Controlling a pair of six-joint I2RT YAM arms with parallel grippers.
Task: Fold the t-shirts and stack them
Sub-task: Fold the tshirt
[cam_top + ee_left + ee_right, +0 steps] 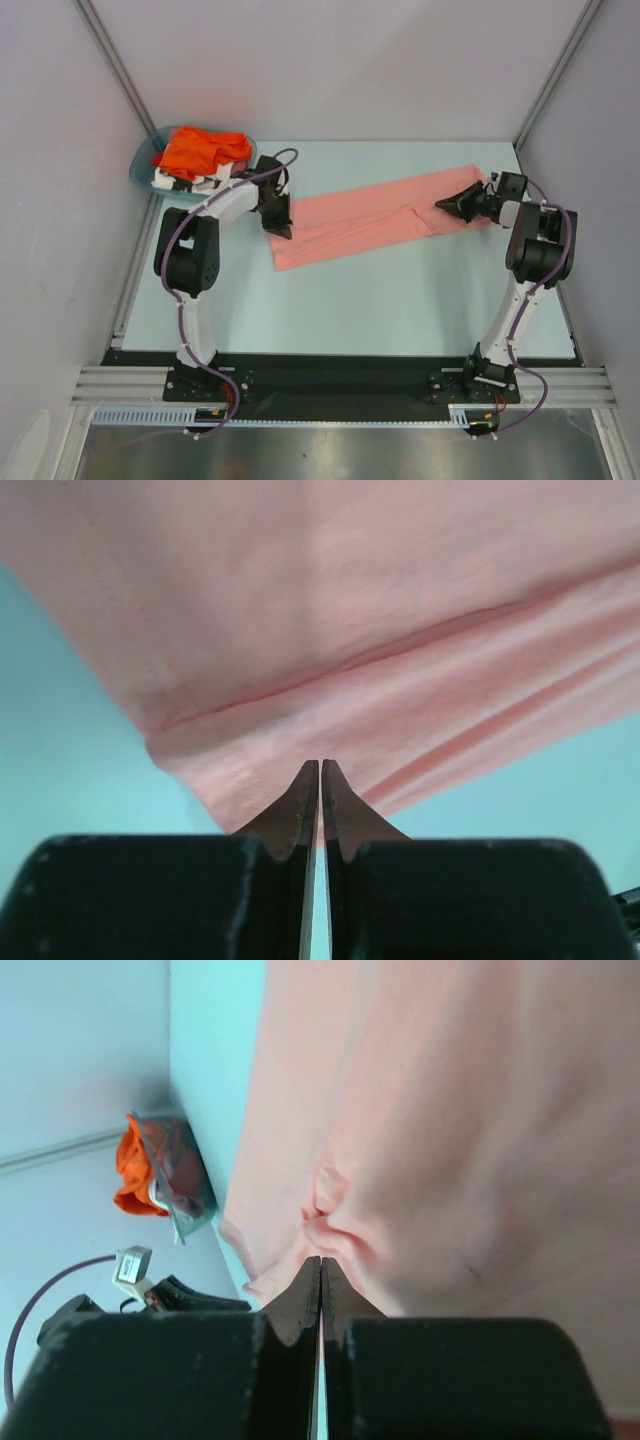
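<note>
In the top external view, the salmon-pink t-shirt [370, 215] is laid out as a long, narrow band running diagonally across the pale teal table [400, 300], from the near left towards the far right. The left gripper [282, 230] is set on the band's left end and the right gripper [443, 205] on its right end. The bright orange t-shirt [200, 150] is heaped in the teal basket [145, 165] at the far left corner, just behind the left arm. In the left wrist view, the jaws are seen pressed together, with the near edge of the pink cloth reaching their tips; the edge lies flat beneath them, not pinched. A seam line is seen running across the cloth above the tips. In the right wrist view, the jaws are likewise clenched, and the cloth is gathered into a small pucker directly at their tips, but the shirt is not gripped there. The basket with the orange cloth is visible at the left, well apart from this gripper.
</note>
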